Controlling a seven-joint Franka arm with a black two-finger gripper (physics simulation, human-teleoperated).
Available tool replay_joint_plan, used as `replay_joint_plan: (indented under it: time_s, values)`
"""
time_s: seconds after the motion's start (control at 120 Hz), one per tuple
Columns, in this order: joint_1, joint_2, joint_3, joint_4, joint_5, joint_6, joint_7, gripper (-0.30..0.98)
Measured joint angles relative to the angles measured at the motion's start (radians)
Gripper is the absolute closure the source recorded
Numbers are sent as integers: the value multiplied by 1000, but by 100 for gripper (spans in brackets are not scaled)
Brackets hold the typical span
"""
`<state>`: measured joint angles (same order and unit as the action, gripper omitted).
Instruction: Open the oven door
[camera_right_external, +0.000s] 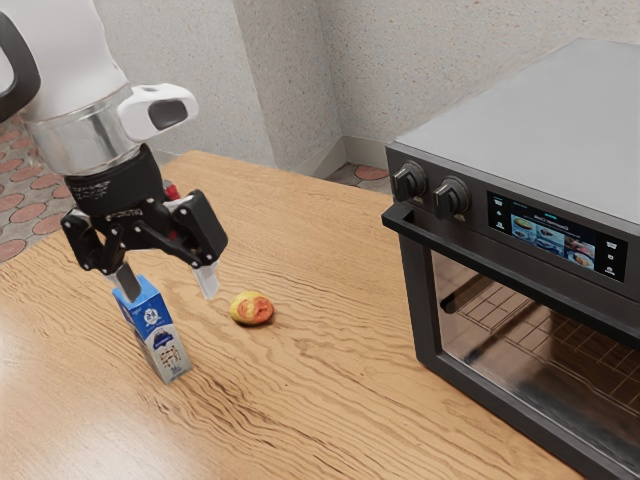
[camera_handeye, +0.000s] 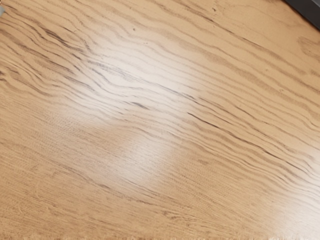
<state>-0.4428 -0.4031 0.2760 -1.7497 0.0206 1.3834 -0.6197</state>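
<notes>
The bench (camera_right_external: 300, 400) carries everything, its flat top giving the oven (camera_right_external: 540, 110) a steady base for a pull on its front. The oven stands toward the exterior view's right, its front turned to the open wood, which probably leaves the door room to swing. The arm (camera_right_external: 80, 60) comes in from the exterior view's upper left, well apart from the oven, perhaps to keep space for lining up.

The door (camera_right_external: 424, 310) looks shut, upright below the control panel. Its handle (camera_right_external: 470, 252) runs along the upper edge, likely far from the hinge so that a pull counts for more; the next move calls for bringing the claw (camera_right_external: 168, 283) across to it. The claw hangs pointing down with its fingers spread wide and holds nothing, a fit state for taking a bar, though it will probably need turning.

The carton (camera_right_external: 163, 345) stands upright close under the claw, so lifting first seems wiser than sweeping sideways. The fruit (camera_right_external: 252, 308) lies on the bench between carton and oven, where a low path could roll it. The knobs (camera_right_external: 452, 198) sit just above the handle, so a high reach might knock them.
</notes>
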Motion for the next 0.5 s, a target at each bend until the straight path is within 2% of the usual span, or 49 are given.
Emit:
replay_joint_plan:
  time_s: [0.083,0.183,0.283,0.35,0.433,0.5]
  values:
    - [-25,-25,-26,-56,2,20,-39,0]
    - [-7,-163,-75,-234,6,152,-79,0]
    - [2,-114,-93,-274,-18,376,-112,0]
    - [-16,-62,-99,-280,-66,508,-133,0]
    - [-102,-138,-98,-371,-77,636,-170,0]
    - [-131,-131,-98,-397,-87,723,-218,0]
